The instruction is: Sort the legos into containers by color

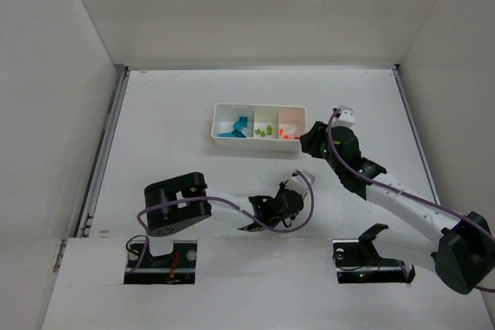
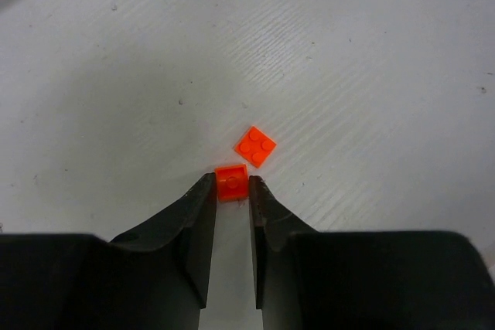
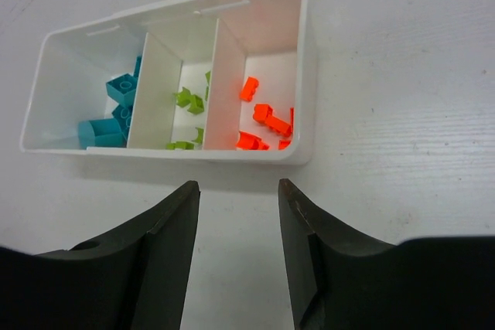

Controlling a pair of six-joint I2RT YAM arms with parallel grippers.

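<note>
The left gripper has closed, seemingly firmly, on a small orange brick lying on the table nearer than the tray, presumably bound for its right-hand orange compartment, beside which the right gripper hangs half open and empty.

This seems a robot lab: a white table boxed by plain white walls, with two cabled arms bolted on.

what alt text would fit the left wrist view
The left pincer grips a tiny orange brick between its black fingertips, seen close up. A second orange brick lies flat, studs up, on the white table just beyond it.
</note>
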